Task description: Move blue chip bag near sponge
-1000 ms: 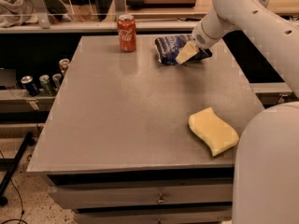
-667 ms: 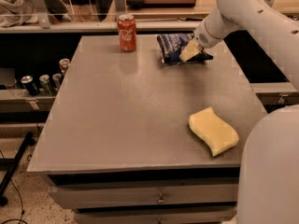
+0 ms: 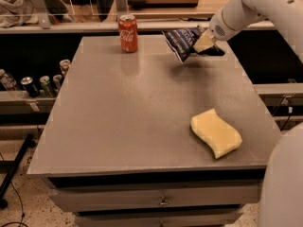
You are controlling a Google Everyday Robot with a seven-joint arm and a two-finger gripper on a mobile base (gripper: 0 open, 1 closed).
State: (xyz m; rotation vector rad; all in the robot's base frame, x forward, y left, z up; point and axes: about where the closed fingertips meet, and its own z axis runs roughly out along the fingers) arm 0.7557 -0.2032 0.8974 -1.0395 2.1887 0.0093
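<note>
The blue chip bag (image 3: 182,42) is a crinkled navy foil bag with white lettering, held just above the far right part of the grey table (image 3: 123,108). My gripper (image 3: 202,43) is shut on the bag's right end, with a pale fingertip against the foil. The white arm reaches in from the upper right. The sponge (image 3: 216,132) is a pale yellow wavy foam block lying near the table's front right corner, well in front of the bag.
A red soda can (image 3: 128,33) stands upright at the back of the table, left of the bag. Several cans (image 3: 40,85) sit on a lower shelf to the left. A counter runs behind the table. The robot's white body fills the lower right corner.
The bag has been lifted off the table in my gripper and tilted up. The sponge and soda can have not moved.
</note>
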